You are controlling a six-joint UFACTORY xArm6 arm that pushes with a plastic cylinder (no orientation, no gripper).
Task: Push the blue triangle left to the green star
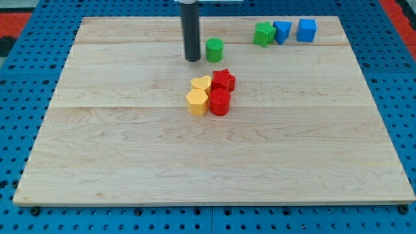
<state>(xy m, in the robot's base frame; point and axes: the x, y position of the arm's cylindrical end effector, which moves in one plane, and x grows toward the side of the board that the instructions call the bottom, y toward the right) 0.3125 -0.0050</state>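
The blue triangle (282, 32) sits near the view's top right, touching the right side of the green star (264, 34). A blue cube (306, 30) stands just right of the triangle, a small gap apart. My tip (193, 59) rests on the board well to the left of these blocks, right beside the left side of a green cylinder (214, 49).
A cluster in the board's middle holds a yellow heart (201, 84), a yellow hexagon (197, 102), a red star (223, 80) and a red cylinder (220, 102), all touching. The wooden board (130, 162) lies on a blue pegboard.
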